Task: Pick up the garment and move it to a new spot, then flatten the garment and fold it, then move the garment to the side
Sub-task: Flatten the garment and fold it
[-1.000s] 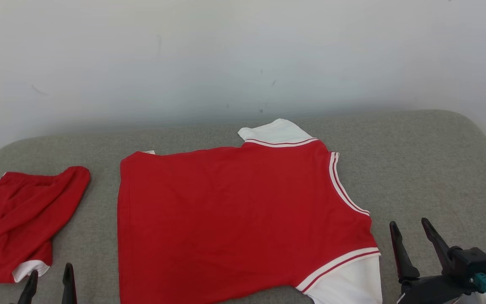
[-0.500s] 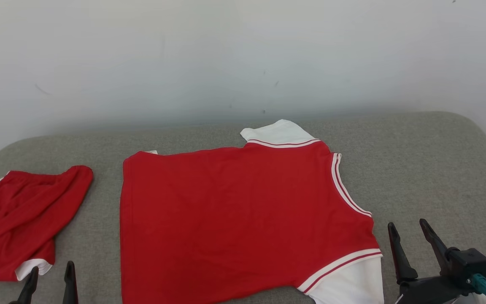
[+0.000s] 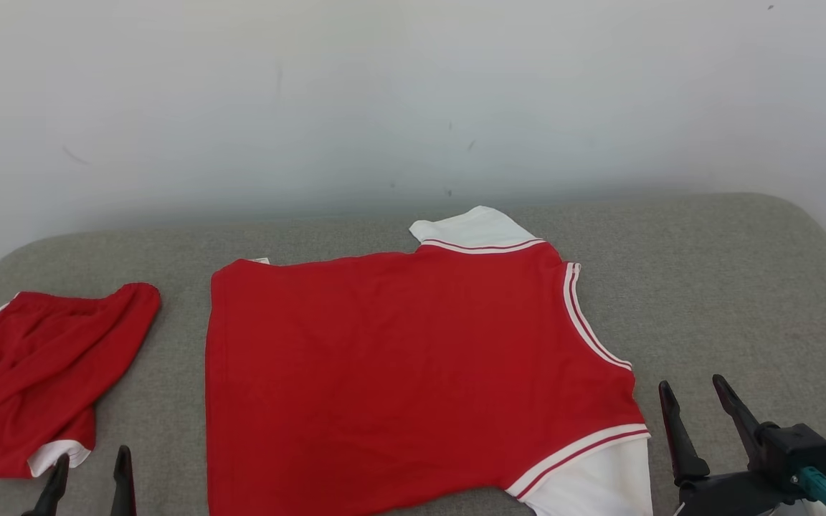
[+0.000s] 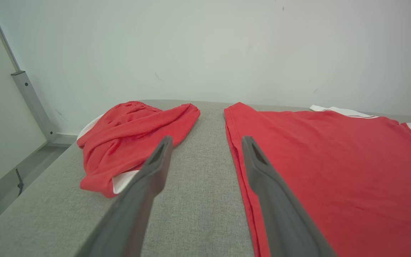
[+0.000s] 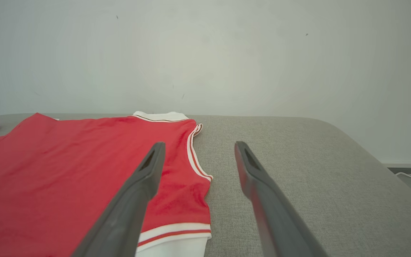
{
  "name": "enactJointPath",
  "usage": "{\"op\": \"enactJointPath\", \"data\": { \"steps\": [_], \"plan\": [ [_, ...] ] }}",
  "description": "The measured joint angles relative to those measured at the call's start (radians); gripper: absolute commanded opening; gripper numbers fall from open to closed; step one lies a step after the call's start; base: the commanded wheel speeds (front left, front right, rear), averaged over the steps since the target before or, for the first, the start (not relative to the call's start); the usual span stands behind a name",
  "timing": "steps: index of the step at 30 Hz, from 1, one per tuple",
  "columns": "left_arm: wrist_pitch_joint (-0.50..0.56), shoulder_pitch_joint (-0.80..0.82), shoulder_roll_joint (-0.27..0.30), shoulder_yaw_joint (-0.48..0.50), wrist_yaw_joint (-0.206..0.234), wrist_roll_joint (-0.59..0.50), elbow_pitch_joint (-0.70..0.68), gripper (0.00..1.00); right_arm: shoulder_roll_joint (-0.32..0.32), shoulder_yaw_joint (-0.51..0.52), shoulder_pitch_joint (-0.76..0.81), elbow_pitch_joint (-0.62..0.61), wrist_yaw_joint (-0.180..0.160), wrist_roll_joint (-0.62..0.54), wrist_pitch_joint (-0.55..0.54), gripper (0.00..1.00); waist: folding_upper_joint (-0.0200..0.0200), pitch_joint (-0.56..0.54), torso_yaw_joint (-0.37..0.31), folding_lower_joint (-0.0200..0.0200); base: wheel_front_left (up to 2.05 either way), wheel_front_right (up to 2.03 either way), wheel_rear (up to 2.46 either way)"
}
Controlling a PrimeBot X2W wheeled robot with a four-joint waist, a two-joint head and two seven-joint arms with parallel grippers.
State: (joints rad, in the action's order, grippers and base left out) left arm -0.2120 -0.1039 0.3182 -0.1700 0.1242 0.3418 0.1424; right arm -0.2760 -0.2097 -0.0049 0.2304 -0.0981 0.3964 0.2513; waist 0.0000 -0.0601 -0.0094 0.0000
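Note:
The garment (image 3: 399, 373) is a red shirt with white, red-striped sleeves, spread flat in the middle of the grey padded table (image 3: 728, 287). My left gripper (image 3: 92, 459) stands open near the front edge, to the left of the shirt's hem side, with nothing between its fingers. In the left wrist view the left gripper (image 4: 207, 139) points along the bare strip beside the shirt (image 4: 334, 160). My right gripper (image 3: 691, 385) is open and empty just right of the near sleeve. Seen from the right wrist, the right gripper (image 5: 199, 144) hovers over the bare table beside the shirt.
A crumpled pair of red shorts (image 3: 47, 365) with white trim lies at the table's left end, also seen as red shorts (image 4: 134, 128) from the left wrist. A white wall (image 3: 413, 107) stands right behind the table. Bare grey surface lies right of the shirt.
The head view has shifted slightly, so everything sits a little lower in the picture. Neither gripper nor the shirt has visibly moved on the table.

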Motion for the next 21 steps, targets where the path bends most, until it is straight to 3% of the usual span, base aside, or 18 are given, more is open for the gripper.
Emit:
{"op": "enactJointPath", "data": {
  "steps": [10,21],
  "plan": [
    [0.043,-0.015,0.001,-0.061,-0.021,-0.007,-0.010,1.00,-0.003,-0.010,0.009,0.024,0.006,0.001,-0.007,1.00,0.0000,-0.003,0.003,0.0000,0.00,0.00,0.00],
    [0.134,-0.009,-0.006,-0.177,-0.145,0.003,0.048,1.00,-0.005,-0.013,0.057,0.023,0.007,0.008,-0.041,1.00,0.0000,0.025,0.023,0.0000,0.00,0.00,0.00]
  ]
}}
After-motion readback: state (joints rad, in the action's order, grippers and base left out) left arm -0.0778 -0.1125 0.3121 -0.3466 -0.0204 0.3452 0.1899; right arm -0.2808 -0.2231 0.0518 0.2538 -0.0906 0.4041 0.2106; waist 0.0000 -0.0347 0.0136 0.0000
